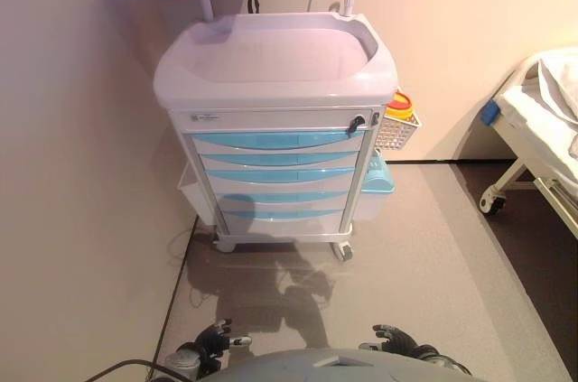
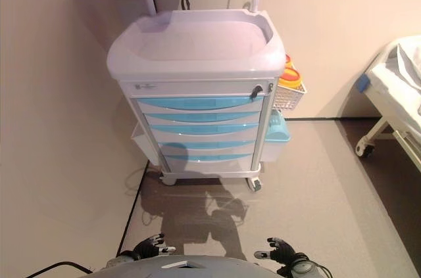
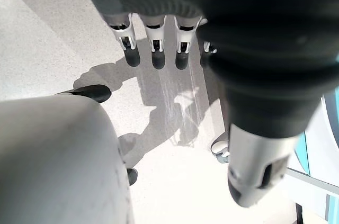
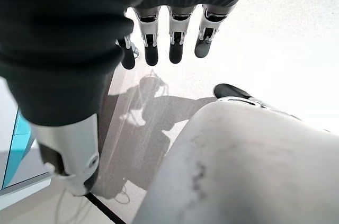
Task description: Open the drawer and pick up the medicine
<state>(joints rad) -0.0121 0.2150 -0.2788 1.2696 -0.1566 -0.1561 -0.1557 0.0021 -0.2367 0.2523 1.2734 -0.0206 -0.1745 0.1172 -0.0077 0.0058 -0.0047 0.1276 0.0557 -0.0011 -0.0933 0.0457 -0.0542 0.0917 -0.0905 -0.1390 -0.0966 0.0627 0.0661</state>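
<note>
Ahead, glossy rounded cart, blue drawers seemingly closed

A grey speckled floor carries a white medical cart on castor wheels, standing against the wall with 5 blue-fronted drawers shut. At the right edge, a white bed on wheels also stands on it.

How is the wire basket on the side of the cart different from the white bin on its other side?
The wire basket is an open white mesh, while the white bin has solid walls. The wire basket hangs high on the cart's right side, level with the top drawer; the white bin hangs lower on the left side, level with the lower drawers. The wire basket holds a yellow container with a red top; no contents show in the white bin. Both hang outside the cart.
</note>
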